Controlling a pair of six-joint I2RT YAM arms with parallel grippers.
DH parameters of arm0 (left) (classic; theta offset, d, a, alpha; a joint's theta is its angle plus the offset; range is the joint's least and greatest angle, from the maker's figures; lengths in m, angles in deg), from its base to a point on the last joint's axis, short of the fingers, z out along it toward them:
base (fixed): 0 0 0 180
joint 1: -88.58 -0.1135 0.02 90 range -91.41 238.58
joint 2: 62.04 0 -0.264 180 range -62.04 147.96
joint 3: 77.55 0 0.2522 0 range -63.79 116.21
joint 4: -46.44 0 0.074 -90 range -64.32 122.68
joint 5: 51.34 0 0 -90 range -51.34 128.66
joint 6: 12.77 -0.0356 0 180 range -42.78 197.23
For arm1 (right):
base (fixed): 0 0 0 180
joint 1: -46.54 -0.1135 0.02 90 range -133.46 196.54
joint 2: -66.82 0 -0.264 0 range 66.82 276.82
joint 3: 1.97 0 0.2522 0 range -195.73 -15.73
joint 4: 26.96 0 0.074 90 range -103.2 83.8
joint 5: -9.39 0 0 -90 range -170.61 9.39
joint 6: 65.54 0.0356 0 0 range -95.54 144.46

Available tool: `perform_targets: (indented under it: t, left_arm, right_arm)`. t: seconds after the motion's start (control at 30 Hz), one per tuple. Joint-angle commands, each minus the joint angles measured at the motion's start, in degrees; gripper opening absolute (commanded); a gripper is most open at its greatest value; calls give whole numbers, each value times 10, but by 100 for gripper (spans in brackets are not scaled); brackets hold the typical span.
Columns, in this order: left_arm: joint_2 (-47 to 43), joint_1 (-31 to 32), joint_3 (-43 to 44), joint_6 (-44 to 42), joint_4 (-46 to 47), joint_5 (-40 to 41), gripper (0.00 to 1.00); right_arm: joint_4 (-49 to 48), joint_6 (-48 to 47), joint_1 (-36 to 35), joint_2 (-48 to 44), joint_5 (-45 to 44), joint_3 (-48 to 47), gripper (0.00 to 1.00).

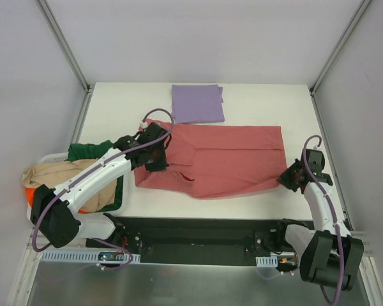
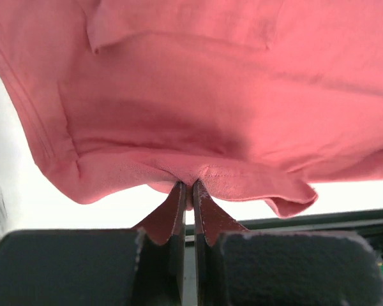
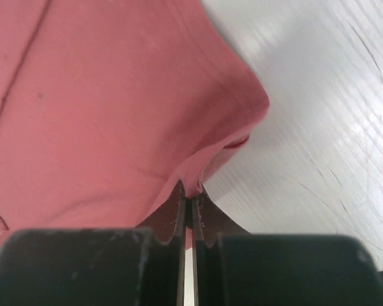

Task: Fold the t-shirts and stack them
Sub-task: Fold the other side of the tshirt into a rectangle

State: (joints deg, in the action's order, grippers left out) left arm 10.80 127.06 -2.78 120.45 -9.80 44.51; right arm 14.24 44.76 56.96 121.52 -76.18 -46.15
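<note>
**Left gripper** [image 2: 186, 186]: Fingers [image 2: 207, 213] are pressing together on a stitched hem of the red shirt [image 2: 198, 95], with a small pucker of cloth rising between the tips. In the wrist view the cloth is hanging in a fold across the frame above the tips, and white table is showing beneath its edge. From above, the left gripper [image 1: 154, 150] is sitting over the shirt's left portion, beside a folded-over flap.

**Right gripper** [image 3: 190, 191]: Fingers [image 3: 169, 213] are closing on the shirt's edge just below a rounded corner of the red shirt [image 3: 83, 108]. The jaws are showing only a thin slit between them, filled with cloth. From above, the right gripper [image 1: 287, 178] is gripping the shirt's near right corner, at the right side of the table.

**Red shirt** [image 1: 223, 159]: It is lying spread across the middle of the table [image 1: 115, 108], wider than deep and partly folded. Creases are running across it, and the near edge is slanting towards the right gripper.

**Purple shirt** [image 1: 198, 103]: It is lying folded into a flat square at the far edge of the table. Its near edge is touching or just overlapping the red shirt's far edge.

**Basket** [image 1: 51, 157]: This white basket is sitting on the table's near left corner, under the left arm. It is holding a green cloth [image 1: 89, 152] at the far side, a beige cloth [image 1: 48, 175] in the middle and an orange cloth [image 1: 27, 193] peeking out at the left rim.
</note>
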Motion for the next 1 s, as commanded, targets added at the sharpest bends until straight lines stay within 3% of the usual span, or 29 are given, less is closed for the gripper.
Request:
perform_targets:
  t: [0.0,0.2,0.63,0.97]
  left_arm:
    - [20,-22,55,-32,9,56,0]
    - [42,-38,95,-51,25,111,0]
    - [128,-82,167,-139,79,116,0]
    - [207,-92,223,-212,113,116,0]
  right_arm:
    - [-24,-8,2,47,7,-64,1]
    - [-42,-2,2,113,13,-112,0]
    - [-55,-6,-1,226,25,-207,1]
    - [-57,7,-7,258,1,-216,2]
